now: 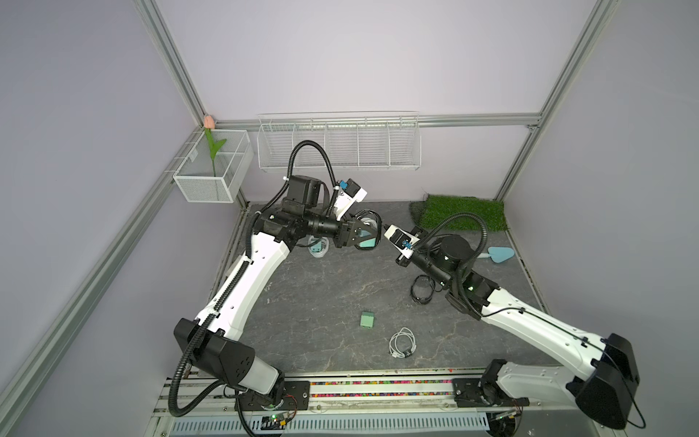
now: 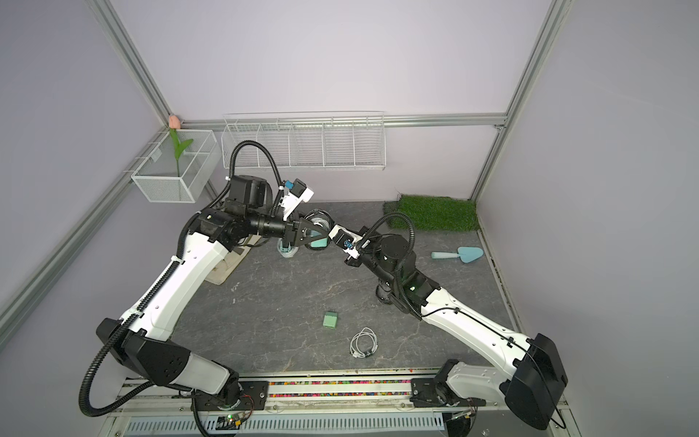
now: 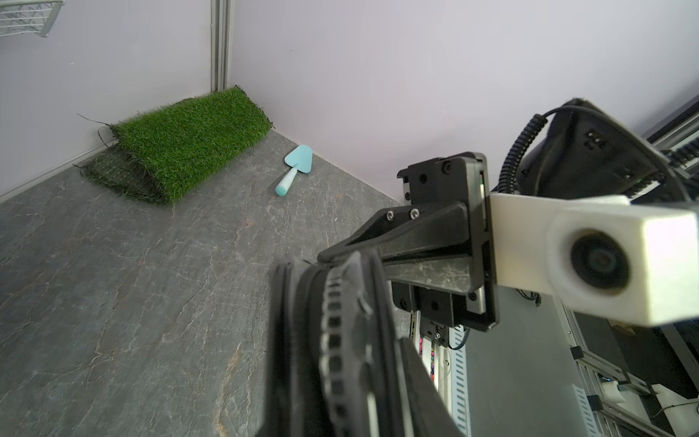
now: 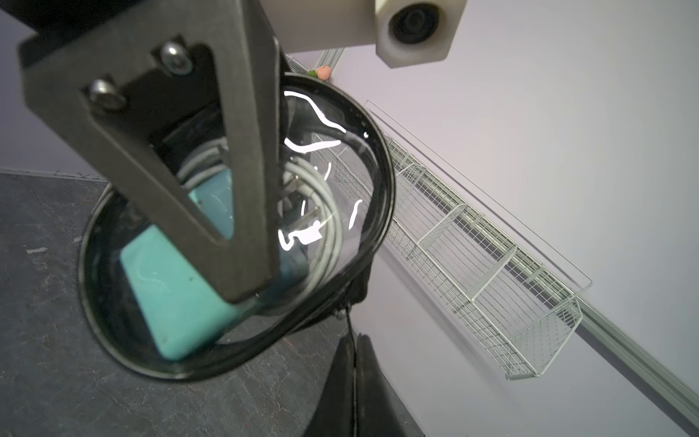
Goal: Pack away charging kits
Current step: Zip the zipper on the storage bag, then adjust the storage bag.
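Grips a round, black-rimmed case (image 4: 384, 178) in the left claw (image 1: 368, 236), clamped on it with one finger lying across the clear face, up off the tabletop (image 1: 321, 299) toward the back middle. Shows through that face a teal charger (image 4: 177, 302) and a coiled white cable (image 4: 329, 212), both inside the case. Meets the case from the opposite side with the right claw (image 4: 354, 340), fingers pressed together on a thin black cord (image 4: 348, 321) hanging from the rim. In the left wrist view, the case's toothed zip edge up close, with the right claw's tips against it.

Loose on the tabletop toward the front, in both top views: a second charger (image 1: 367, 319), pale green, lying flat. Near it but apart, closer to the front edge, a second cable (image 1: 403, 342), coiled. Farther back, under the left wrist: a third charger (image 1: 317, 248) on the tabletop, ringed in white; cable or case rim, cannot tell. Under the right forearm: a second case (image 1: 421, 289), black-rimmed, partly hidden.

Along the right side: a light-blue trowel (image 1: 499, 254) lying flat, well apart from the chargers. Behind it, in the back corner, a grass mat (image 1: 463, 213). On the back wall, a white wire rack (image 1: 338, 142); on the left wall, a mesh basket (image 1: 204, 189) with a tulip (image 1: 209, 121).
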Robot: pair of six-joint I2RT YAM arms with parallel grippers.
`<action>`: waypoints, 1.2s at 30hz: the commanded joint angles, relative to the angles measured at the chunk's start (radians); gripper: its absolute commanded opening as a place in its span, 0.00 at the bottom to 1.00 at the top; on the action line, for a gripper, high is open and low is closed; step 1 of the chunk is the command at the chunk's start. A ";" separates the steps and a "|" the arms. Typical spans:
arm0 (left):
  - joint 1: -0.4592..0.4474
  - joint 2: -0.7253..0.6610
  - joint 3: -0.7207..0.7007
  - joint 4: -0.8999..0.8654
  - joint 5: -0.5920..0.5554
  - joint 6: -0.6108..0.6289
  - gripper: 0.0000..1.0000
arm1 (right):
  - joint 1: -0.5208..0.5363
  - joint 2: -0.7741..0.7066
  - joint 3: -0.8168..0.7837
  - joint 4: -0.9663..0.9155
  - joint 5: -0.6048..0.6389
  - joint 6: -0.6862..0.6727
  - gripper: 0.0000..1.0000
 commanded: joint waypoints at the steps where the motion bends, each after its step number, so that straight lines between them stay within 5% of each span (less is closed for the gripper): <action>1: -0.049 0.033 0.051 -0.210 0.010 0.119 0.00 | -0.039 -0.036 0.039 0.046 0.039 -0.013 0.07; 20: -0.186 0.134 0.163 -0.443 -0.118 0.403 0.01 | -0.129 -0.114 0.090 -0.071 -0.162 -0.002 0.07; 24: -0.173 0.119 0.159 -0.355 -0.161 0.326 0.17 | -0.128 -0.126 0.087 -0.057 -0.179 0.052 0.07; 30: -0.108 0.034 0.065 -0.132 -0.135 0.187 0.55 | -0.129 -0.145 0.063 0.004 -0.172 0.100 0.06; 36: -0.064 0.024 0.030 -0.011 -0.066 0.101 0.62 | -0.129 -0.135 0.080 0.046 -0.155 0.182 0.07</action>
